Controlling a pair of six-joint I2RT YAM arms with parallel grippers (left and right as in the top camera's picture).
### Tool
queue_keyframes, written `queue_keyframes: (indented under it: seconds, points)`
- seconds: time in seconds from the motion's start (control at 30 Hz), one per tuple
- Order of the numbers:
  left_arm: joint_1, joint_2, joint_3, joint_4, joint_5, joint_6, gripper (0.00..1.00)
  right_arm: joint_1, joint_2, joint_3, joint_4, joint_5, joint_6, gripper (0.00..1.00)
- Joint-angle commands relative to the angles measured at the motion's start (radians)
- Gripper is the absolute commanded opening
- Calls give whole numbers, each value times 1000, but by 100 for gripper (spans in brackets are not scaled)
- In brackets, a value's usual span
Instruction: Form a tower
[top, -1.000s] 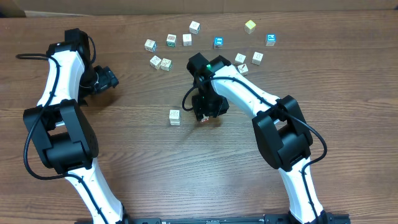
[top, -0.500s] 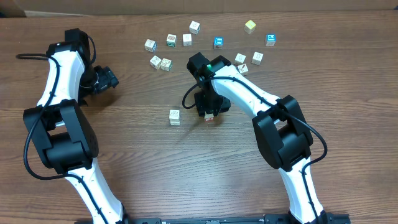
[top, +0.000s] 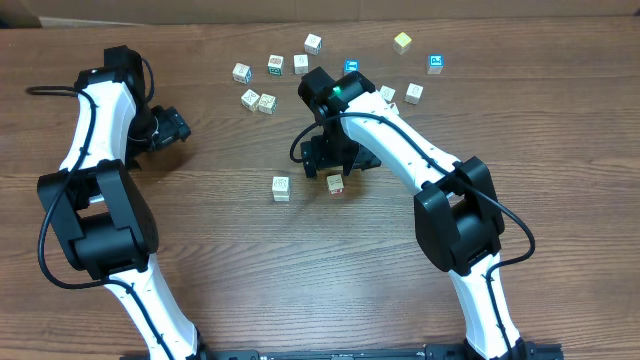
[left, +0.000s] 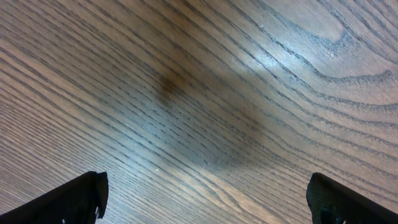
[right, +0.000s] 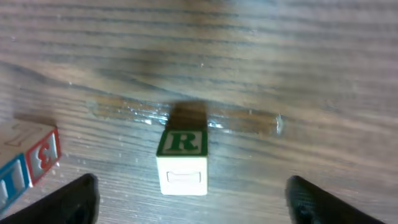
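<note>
the tower stands on the table near its middle, just beside the right pincer. seen from the right wrist, it shows a red "3" and a blue mark; how many cubes it holds cannot be told. the right pincer is spread, its fingers wide on either side and clear of the tower. a lone cube near it carries a green "r" in a green frame on one side. the left pincer is spread too, over bare wood, well apart. prints on the loose cubes farther back are too small to read.
</note>
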Motion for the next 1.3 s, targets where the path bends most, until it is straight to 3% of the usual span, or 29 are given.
queue_keyframes:
  seconds: [0.0,0.13,0.5,0.63,0.93,1.1,1.27]
  points:
    - [-6,12,2,0,-5,12,99,-7,-26,8,-14,0,2,71]
    - [-6,12,2,0,-5,11,100,-2,-26,-45,18,0,2,60]
    - [-6,12,2,0,-5,12,100,16,-25,-139,117,0,-2,56]
    - [-6,12,2,0,-5,12,99,16,-25,-139,118,-2,-2,39]
    - [-6,12,2,0,-5,12,100,16,-25,-139,129,-30,-1,36]
    - [-6,12,2,0,-5,12,99,16,-25,-139,116,-30,-1,45]
    - [-6,12,2,0,-5,12,99,16,-25,-139,91,-31,3,44]
